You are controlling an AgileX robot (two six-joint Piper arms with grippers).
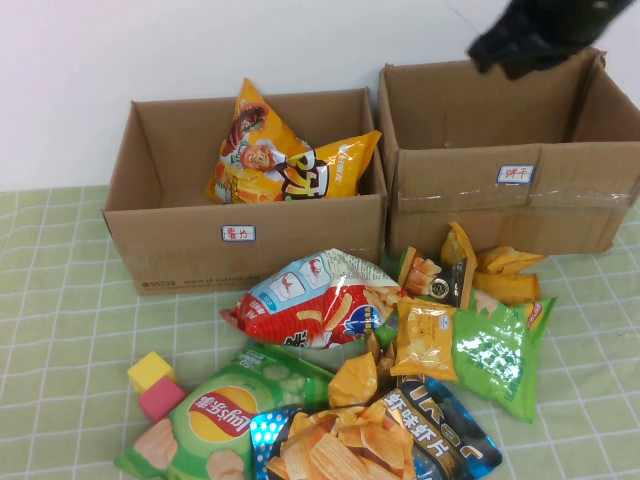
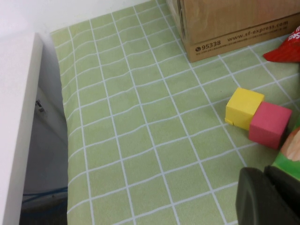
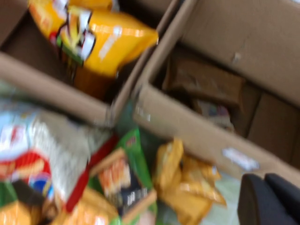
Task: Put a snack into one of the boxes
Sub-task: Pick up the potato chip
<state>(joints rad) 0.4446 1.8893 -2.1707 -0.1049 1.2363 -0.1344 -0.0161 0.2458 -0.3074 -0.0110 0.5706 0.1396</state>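
You are working over a table (image 1: 60, 300) covered in green checked cloth, with two boxes side by side at the back. The left box (image 1: 245, 240) already holds yellow snack bags (image 1: 285, 160). The right box (image 1: 520, 200) shows a brown packet (image 3: 204, 82) on its floor in the right wrist view.

In front of the boxes lies the snack pile: a red and white chip bag (image 1: 310, 300), a green bag (image 1: 495, 350), a green Lay's bag (image 1: 215, 415), a blue bag of chips (image 1: 380, 440), and small orange packets (image 1: 505, 275) near the right box.

Your right claw (image 1: 540, 35) hangs above the right box's back edge, carrying nothing that I can see; whether its fingers are apart or together I cannot tell. Your left claw (image 2: 269, 197) is held up above the table, out of the high view; its fingers I cannot judge either.

I would bring the right claw down onto a small orange packet lying free at the pile's edge, pinch it at a crimped seam, and lift clear of the box wall before releasing.
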